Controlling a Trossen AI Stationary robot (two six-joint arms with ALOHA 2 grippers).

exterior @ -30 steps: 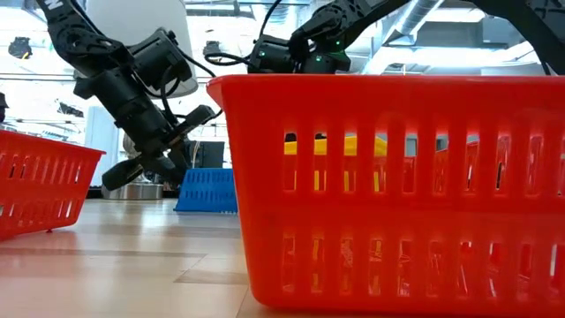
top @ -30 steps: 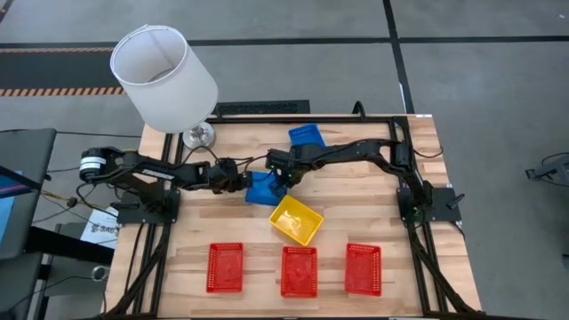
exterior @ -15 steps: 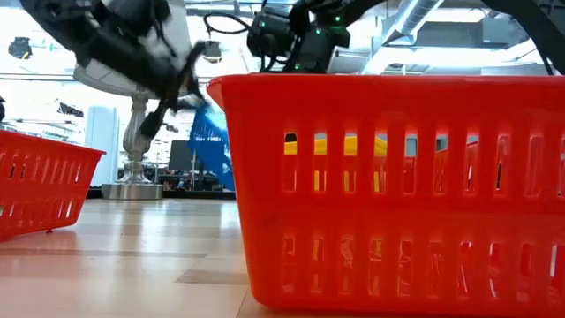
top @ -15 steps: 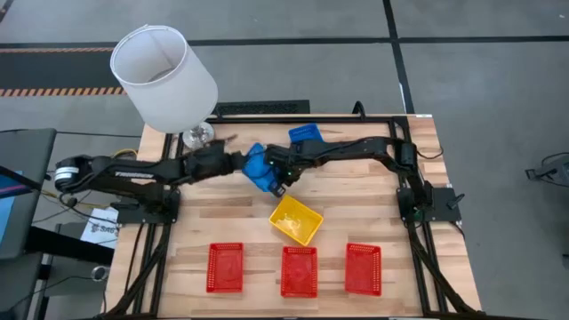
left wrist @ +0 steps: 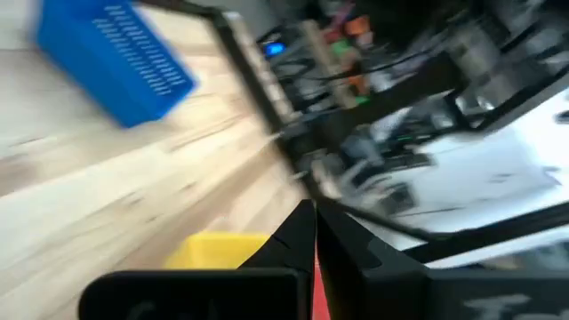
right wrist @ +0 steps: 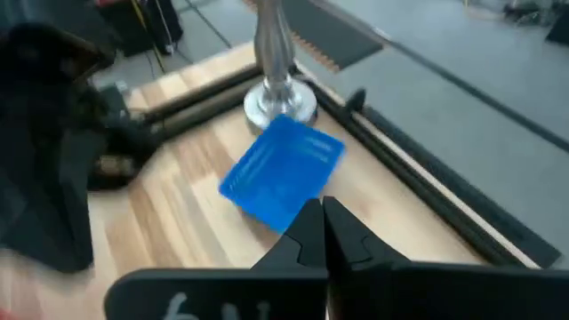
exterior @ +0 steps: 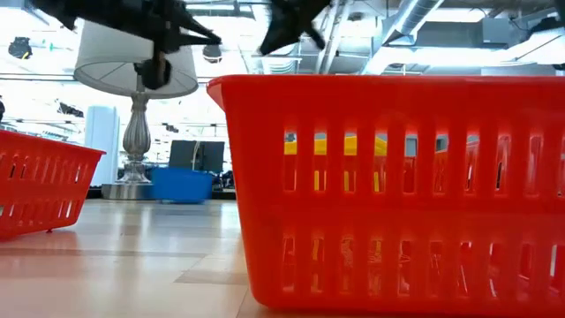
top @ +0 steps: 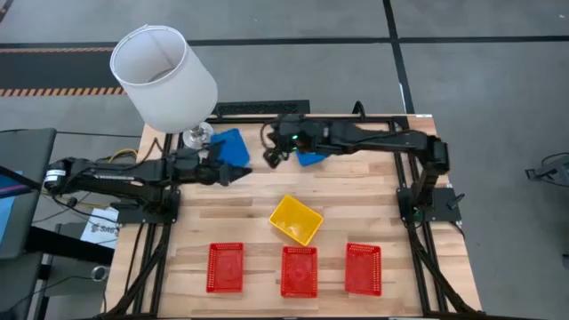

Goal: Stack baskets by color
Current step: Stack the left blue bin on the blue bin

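A blue basket (top: 229, 146) (right wrist: 283, 171) lies on the table beside the lamp base, touched by no gripper. A second blue basket (top: 311, 159) (left wrist: 116, 62) sits at the far side, partly hidden under my right arm. A yellow basket (top: 296, 220) rests mid-table, turned askew. Three red baskets (top: 225, 267) (top: 300, 270) (top: 363, 268) stand in a row along the near edge. My left gripper (top: 242, 174) (left wrist: 313, 222) is shut, raised beside the first blue basket. My right gripper (top: 270, 157) (right wrist: 322, 218) is shut, raised between the two blue baskets.
A lamp with a white shade (top: 164, 78) stands on its metal base (top: 199, 136) at the far left corner, right behind the blue basket. Black frame rails (top: 356, 116) border the table's far edge. Bare wood lies between the yellow basket and the red row.
Both shut grippers have risen from the table's middle and drawn apart toward the far edge. The blue basket between them was tipped up on edge, carried toward the far left, and now lies flat by the lamp base, free of both.
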